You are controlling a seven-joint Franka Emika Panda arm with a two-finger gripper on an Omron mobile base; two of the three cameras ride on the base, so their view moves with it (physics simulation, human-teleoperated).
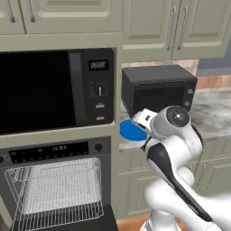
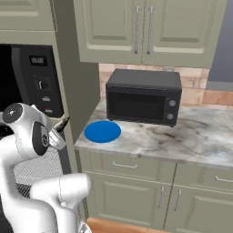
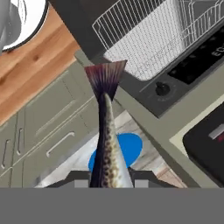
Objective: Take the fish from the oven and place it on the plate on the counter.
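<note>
My gripper [image 3: 111, 177] is shut on the fish [image 3: 107, 131], a slim dark-grey speckled body whose fanned tail points away from the hand. In the right base view the fish [image 2: 63, 123] pokes out as a dark sliver from the hand, left of the counter's end. The bright-blue plate [image 3: 129, 146] lies right behind the fish on the marbled counter [image 2: 182, 136]. That plate [image 1: 130, 131] [image 2: 103, 131] sits at the counter's left end, in front of the small microwave. The oven [image 1: 54, 189] stands open with its wire rack [image 3: 144, 30] showing.
A small black microwave [image 2: 143, 96] stands on the counter behind the plate. A large black microwave [image 1: 54, 90] is built in above the oven. A beige panel [image 2: 75, 104] separates oven column and counter. Upper cabinets [image 2: 145, 27] hang overhead, and drawers [image 2: 125, 166] sit below.
</note>
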